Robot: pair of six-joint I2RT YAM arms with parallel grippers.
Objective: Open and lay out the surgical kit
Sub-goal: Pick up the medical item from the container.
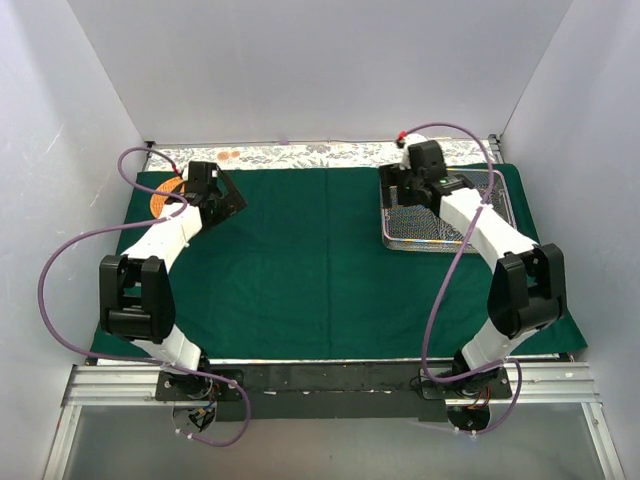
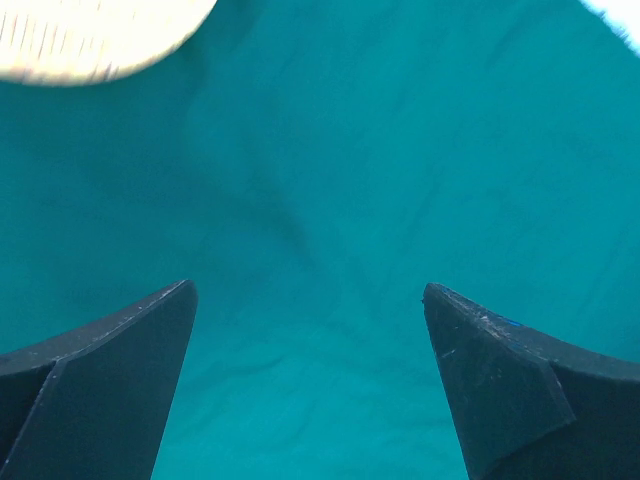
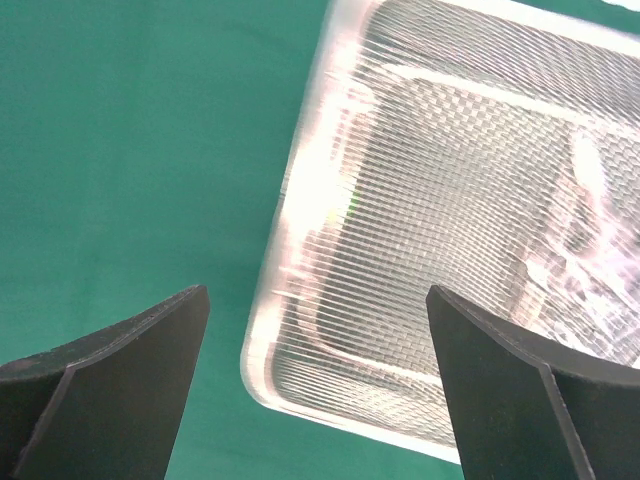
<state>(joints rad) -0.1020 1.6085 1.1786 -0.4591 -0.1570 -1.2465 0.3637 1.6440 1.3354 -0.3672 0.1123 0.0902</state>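
Note:
The dark green cloth wrap (image 1: pixel 310 260) lies spread flat over most of the table. The silver wire-mesh tray (image 1: pixel 420 244) stands on its back right part. My right gripper (image 1: pixel 418 182) hangs open over the tray's back left area. In the right wrist view the right gripper (image 3: pixel 318 300) is open above a corner of the tray (image 3: pixel 290 230), with blurred shiny steel instruments (image 3: pixel 600 250) inside at the right. My left gripper (image 1: pixel 222 195) is open over the cloth at the back left. In its wrist view the left gripper (image 2: pixel 310 300) has only bare cloth (image 2: pixel 330 180) between its fingers.
A round woven orange basket (image 1: pixel 160 198) sits at the back left, partly hidden by the left arm; its pale edge (image 2: pixel 90 40) shows in the left wrist view. A flowered strip (image 1: pixel 300 153) runs along the back wall. White walls close in three sides.

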